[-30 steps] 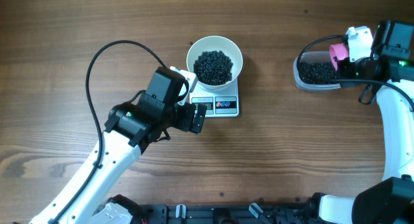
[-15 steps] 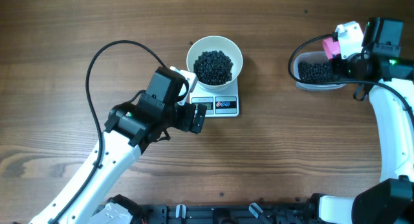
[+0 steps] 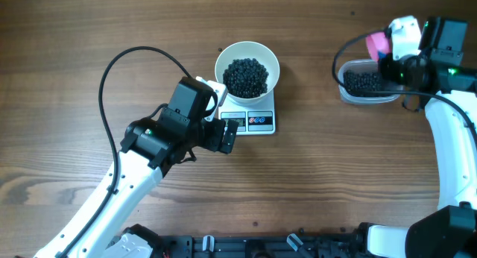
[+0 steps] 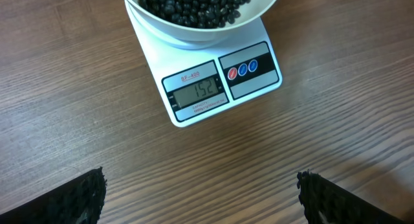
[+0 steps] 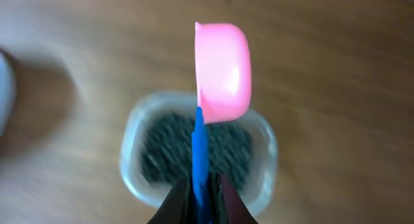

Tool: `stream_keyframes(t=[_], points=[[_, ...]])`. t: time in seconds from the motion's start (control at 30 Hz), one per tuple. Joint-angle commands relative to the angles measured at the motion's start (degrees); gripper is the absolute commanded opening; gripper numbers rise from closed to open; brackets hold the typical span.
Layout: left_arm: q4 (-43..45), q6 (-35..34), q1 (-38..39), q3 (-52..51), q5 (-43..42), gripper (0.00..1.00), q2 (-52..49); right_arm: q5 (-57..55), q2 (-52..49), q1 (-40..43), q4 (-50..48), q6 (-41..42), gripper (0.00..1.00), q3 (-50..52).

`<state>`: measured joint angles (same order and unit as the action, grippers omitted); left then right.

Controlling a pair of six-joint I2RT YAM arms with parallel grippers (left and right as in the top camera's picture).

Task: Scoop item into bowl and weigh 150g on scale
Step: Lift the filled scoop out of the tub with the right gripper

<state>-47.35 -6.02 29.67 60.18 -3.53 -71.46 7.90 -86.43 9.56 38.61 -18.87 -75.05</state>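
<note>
Right pincer [image 5: 202,185]: clamped together on the blue handle of the pink scoop [image 5: 223,72], which hangs over the clear tub [image 3: 365,99] at the upper right of the overhead frame.
Left pincer [image 4: 204,191]: fingers wide apart, holding nothing, hovering over bare tabletop [image 3: 313,183] just below the scale [image 4: 155,59] in the overhead frame. Its camera looks straight at the display [image 4: 196,93].
Display: I read what looks like 152 — a hair over the target.
Bowl [image 3: 222,58]: white, sitting on the scale at top centre of the overhead frame. A dark heap of beans [image 3: 246,77] fills its bottom, well short of the rim.
Tub: a layer of the same black beans [image 3: 363,81] lies in it, so it is nowhere near empty.
Scoop: I see no beans on it, but the wrist view is blurred, so I won't swear it is empty.
Step in hand: by my reckoning the scooping is done or all but done, and this is the check of the weight.
Next move: I'd judge one option is to park the scoop in or beside the tub and call it. If an exact figure is wanted, I'd go to the bowl with the scoop and lift out a few beans — gently, so the bowl does not slide on the scale.
Risk: a nudge to the bowl or scale would upset the reading.
</note>
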Motion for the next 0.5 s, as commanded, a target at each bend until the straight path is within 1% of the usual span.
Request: stream_keyframes(t=[0.0, 0.1, 0.3, 0.47], points=[[0.0, 1.3, -0.2, 1.1, -0.5, 1.00, 0.4, 13.7, 1.4, -0.2, -7.8, 13.7, 0.04, -0.3], [0.0, 1.3, -0.2, 1.1, -0.5, 1.00, 0.4, 19.4, 1.4, -0.2, -15.8, 19.5, 0.04, -0.3], [0.0, 1.3, -0.2, 1.1, -0.5, 1.00, 0.4, 25.5, 1.1, -1.4, -29.1, 23.6, 0.04, -0.3], [0.0, 1.3, -0.2, 1.1, -0.5, 1.00, 0.4, 25.6, -0.5, -6.3, -32.3, 23.2, 0.04, -0.3]])
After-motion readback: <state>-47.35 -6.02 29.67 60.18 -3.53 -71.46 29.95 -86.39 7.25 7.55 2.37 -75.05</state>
